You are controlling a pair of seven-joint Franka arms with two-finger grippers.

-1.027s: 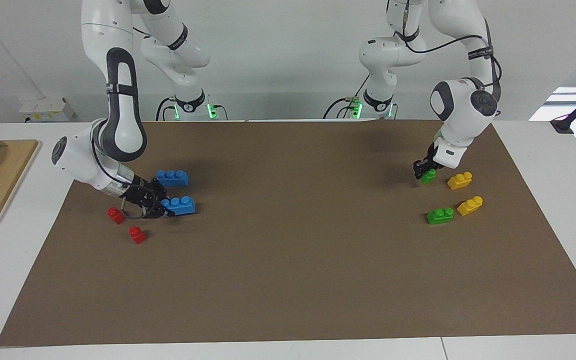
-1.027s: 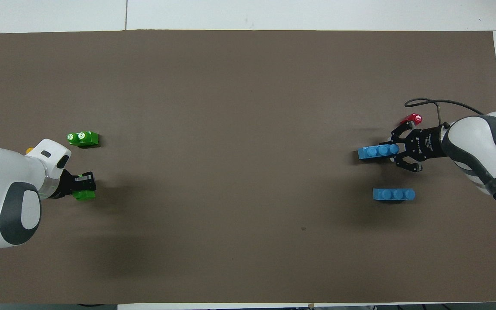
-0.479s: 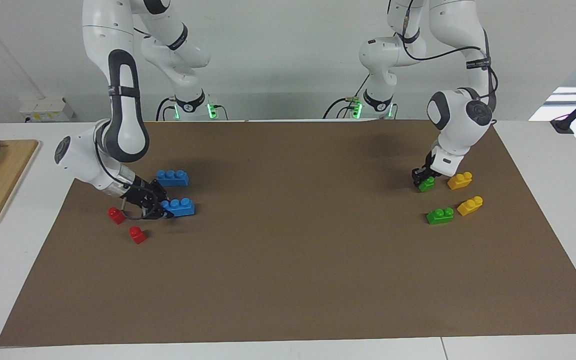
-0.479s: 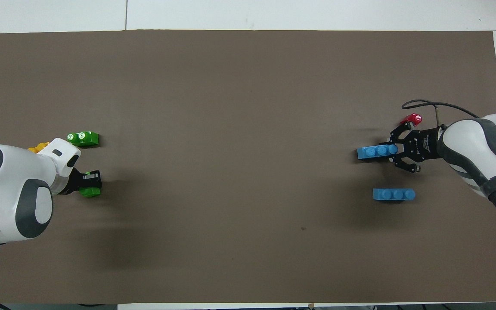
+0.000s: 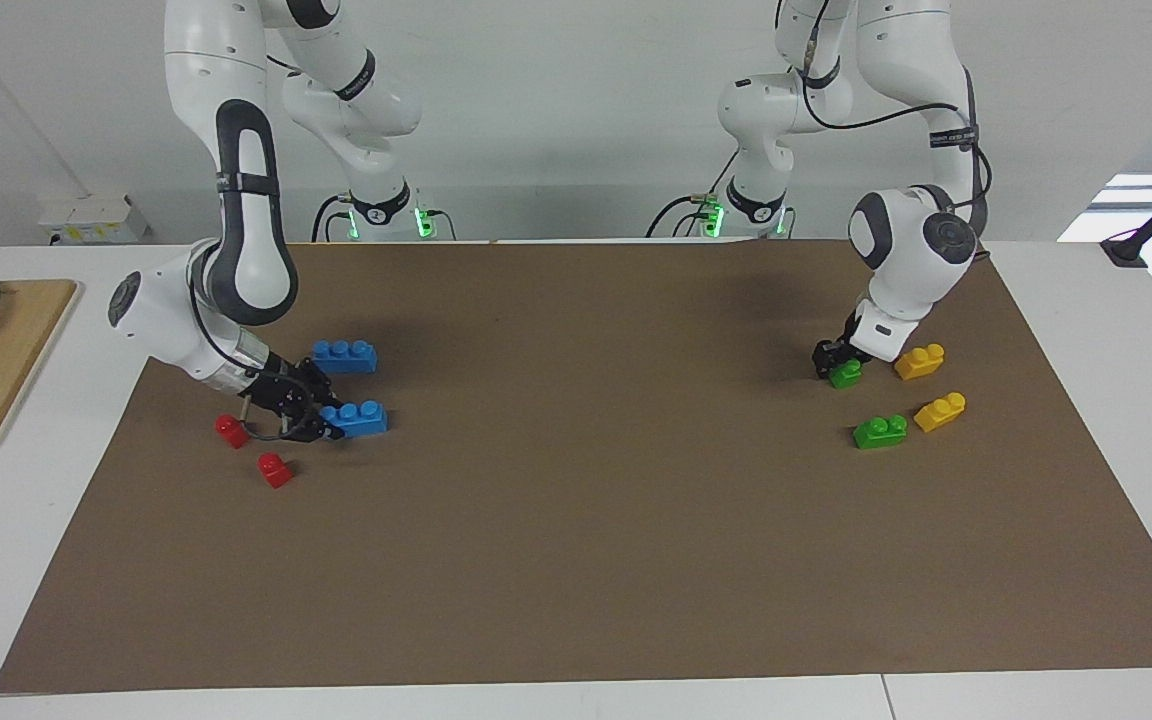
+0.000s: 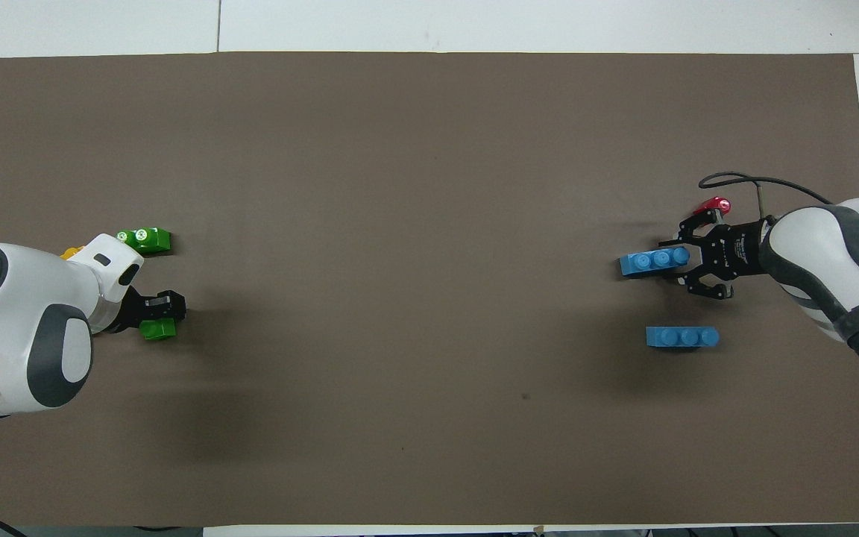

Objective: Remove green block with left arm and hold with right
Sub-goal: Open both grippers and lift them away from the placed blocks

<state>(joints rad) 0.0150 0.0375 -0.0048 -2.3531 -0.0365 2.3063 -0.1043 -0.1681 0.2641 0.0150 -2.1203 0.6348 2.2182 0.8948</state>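
Green block (image 5: 846, 373) sits on the brown mat (image 5: 586, 520) at the left arm's end, the left gripper (image 5: 833, 362) low against it — grip unclear. Right gripper (image 5: 321, 418) is releasing a blue brick (image 5: 360, 417); yellow bricks (image 6: 71, 253) are mostly hidden overhead.

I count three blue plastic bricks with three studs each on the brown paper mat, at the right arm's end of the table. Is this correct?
No: there are two, not three. The overhead view shows one blue three-stud plastic brick at the right gripper and a second blue brick nearer to the robots, both on the brown paper mat.
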